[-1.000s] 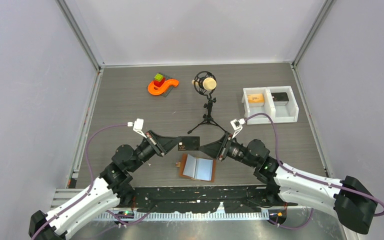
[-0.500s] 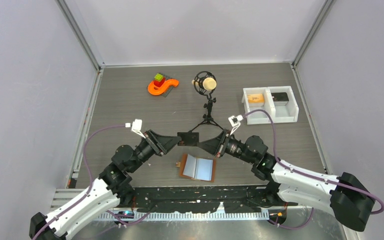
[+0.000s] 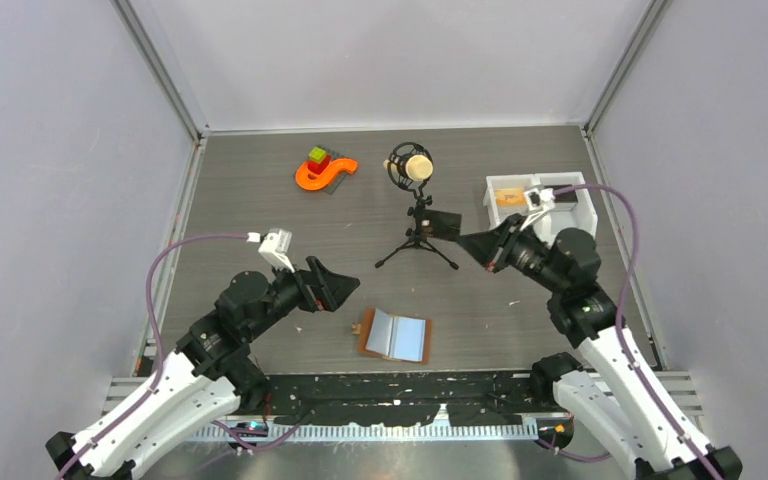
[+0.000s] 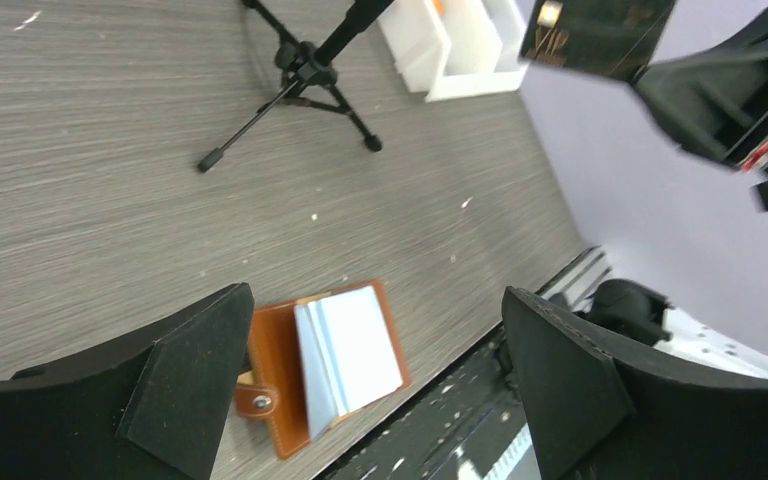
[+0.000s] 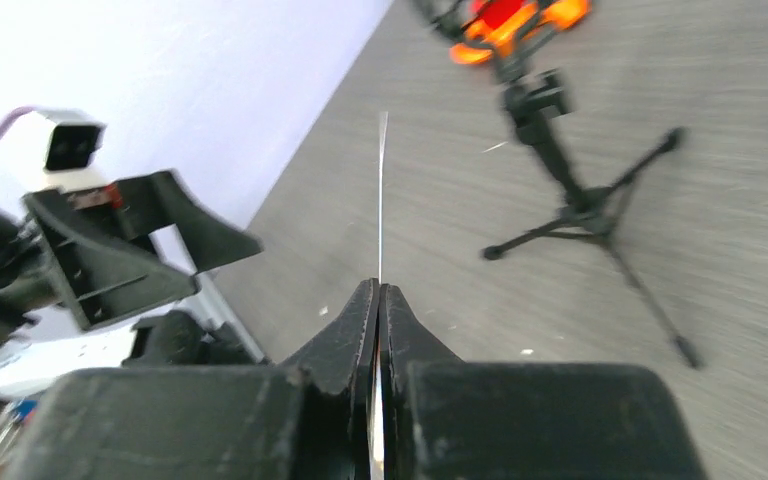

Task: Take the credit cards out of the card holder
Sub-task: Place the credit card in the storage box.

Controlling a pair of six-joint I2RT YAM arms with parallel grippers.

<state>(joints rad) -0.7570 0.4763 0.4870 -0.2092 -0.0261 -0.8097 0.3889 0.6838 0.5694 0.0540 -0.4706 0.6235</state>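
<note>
The card holder lies open on the table near the front edge, brown outside with pale blue-grey leaves showing; the left wrist view also shows the card holder and its snap tab. My left gripper hangs open to its left, well above the table, with nothing between its fingers. My right gripper is shut on a dark credit card, held in the air beside the tripod. The right wrist view has that card edge-on, sticking out of the closed right gripper.
A microphone on a black tripod stands mid-table, just left of the held card. An orange toy with coloured blocks sits at the back left. A white two-compartment bin with items inside is at the back right, behind the right arm.
The left gripper opened, let go of the dark card and stayed about where it was. The right gripper closed on the card and carried it up and right, toward the bin.
</note>
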